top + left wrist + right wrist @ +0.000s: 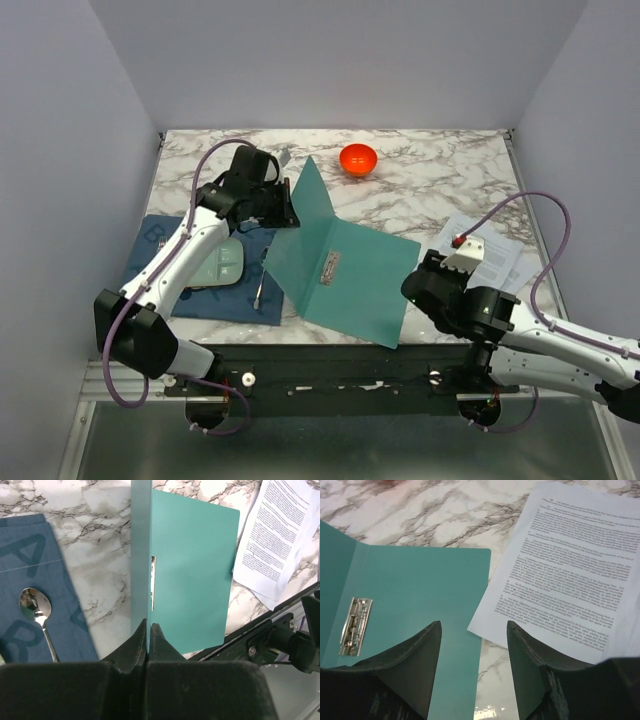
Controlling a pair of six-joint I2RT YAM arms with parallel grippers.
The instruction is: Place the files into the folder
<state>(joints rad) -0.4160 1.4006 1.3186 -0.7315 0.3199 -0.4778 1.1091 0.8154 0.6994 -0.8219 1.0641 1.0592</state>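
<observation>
Half done, I judge: left gripper (pixel 149 630) clamps the teal folder (pixel 350 280) open by its cover; right gripper (pixel 474 626), jaws apart and empty, hovers near the files (pixel 570 570) lying beside it.

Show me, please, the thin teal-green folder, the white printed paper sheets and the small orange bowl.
thin teal-green folder (pixel 365 290): top external view, on the panel that lies flat.
white printed paper sheets (pixel 570 570): right wrist view, middle of the top sheet.
small orange bowl (pixel 358 158): top external view, its inside.
</observation>
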